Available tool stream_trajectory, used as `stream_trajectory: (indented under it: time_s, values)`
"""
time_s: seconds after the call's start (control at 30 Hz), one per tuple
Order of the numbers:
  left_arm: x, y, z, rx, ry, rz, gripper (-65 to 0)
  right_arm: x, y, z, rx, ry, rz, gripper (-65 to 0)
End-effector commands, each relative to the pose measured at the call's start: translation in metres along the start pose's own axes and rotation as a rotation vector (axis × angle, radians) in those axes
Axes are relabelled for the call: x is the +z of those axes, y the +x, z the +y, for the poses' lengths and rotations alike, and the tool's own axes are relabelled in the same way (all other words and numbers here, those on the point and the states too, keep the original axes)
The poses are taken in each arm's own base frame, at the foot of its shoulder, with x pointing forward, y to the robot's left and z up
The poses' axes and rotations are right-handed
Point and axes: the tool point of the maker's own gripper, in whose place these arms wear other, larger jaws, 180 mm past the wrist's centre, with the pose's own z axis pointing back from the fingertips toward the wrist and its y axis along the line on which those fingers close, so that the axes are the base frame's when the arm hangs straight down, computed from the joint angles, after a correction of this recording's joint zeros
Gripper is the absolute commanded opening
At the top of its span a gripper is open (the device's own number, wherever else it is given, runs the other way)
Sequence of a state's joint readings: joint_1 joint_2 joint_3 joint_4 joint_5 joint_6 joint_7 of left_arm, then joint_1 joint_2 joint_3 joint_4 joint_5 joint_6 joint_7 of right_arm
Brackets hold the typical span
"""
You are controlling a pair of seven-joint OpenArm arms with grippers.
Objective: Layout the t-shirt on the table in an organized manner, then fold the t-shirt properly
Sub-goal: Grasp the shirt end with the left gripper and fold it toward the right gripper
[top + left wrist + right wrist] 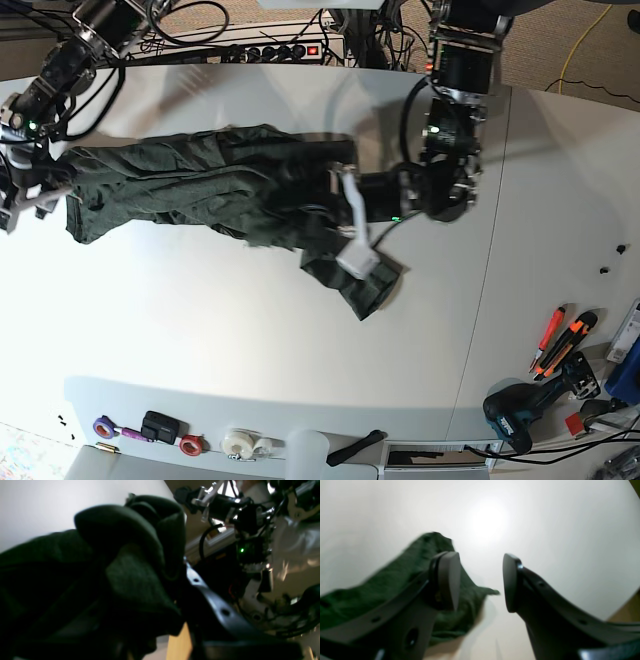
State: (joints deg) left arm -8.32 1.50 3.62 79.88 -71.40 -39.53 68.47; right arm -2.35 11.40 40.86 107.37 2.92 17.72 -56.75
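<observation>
Left jaws (335, 195) pinching soft heathered green t-shirt (200, 185), right jaws (480, 582) wide, empty

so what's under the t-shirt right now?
Only the white table shows around the t-shirt. The cloth lies rumpled and bunched, so anything beneath it is hidden. The left gripper is holding part of the cloth up off the table.

No readable txt, labels, brands or nos anywhere in these views
</observation>
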Motion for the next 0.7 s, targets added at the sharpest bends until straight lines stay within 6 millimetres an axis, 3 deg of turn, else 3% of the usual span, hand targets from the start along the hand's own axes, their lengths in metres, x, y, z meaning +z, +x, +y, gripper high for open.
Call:
stream_trajectory:
  time_s: [0.0, 0.07, 0.1, 0.17, 0.2, 0.23, 0.43, 0.57, 0.67]
  values:
    - [-0.007, 0.017, -0.011, -0.042, -0.035, -0.039, -65.0, 0.003, 0.017, -0.009, -0.003, -0.025, -0.06, -37.5]
    - [-0.016, 0.009, -0.013, -0.058, -0.036, 0.002, -65.0, 0.004, 0.014, -0.014, -0.007, -0.035, -0.055, -37.5]
    - [-0.02, 0.003, -0.014, -0.069, -0.031, 0.028, -60.9, 0.004, 0.014, -0.015, -0.01, -0.039, -0.055, -37.5]
    - [-0.026, -0.004, -0.012, -0.092, -0.013, 0.065, -33.0, 0.005, 0.014, -0.016, -0.013, -0.041, -0.056, -37.5]
    - [-0.027, -0.003, -0.01, -0.104, -0.001, 0.061, -23.5, 0.004, 0.014, -0.016, -0.012, -0.04, -0.056, -37.5]
    - [-0.027, 0.0, -0.008, -0.116, 0.011, 0.058, -21.2, 0.004, 0.014, -0.015, -0.014, -0.037, -0.057, -37.5]
    - [0.0, 0.052, 0.013, -0.178, 0.11, 0.033, -23.8, 0.004, 0.014, -0.016, -0.013, -0.038, -0.056, -37.5]
    - [0.05, 0.089, 0.05, -0.148, 0.297, -0.039, -23.8, 0.004, 0.014, -0.016, -0.014, -0.038, -0.056, -37.5]
    - [0.097, 0.097, 0.091, -0.128, 0.53, -0.066, -23.8, 0.004, 0.014, -0.015, -0.014, -0.038, -0.056, -37.5]
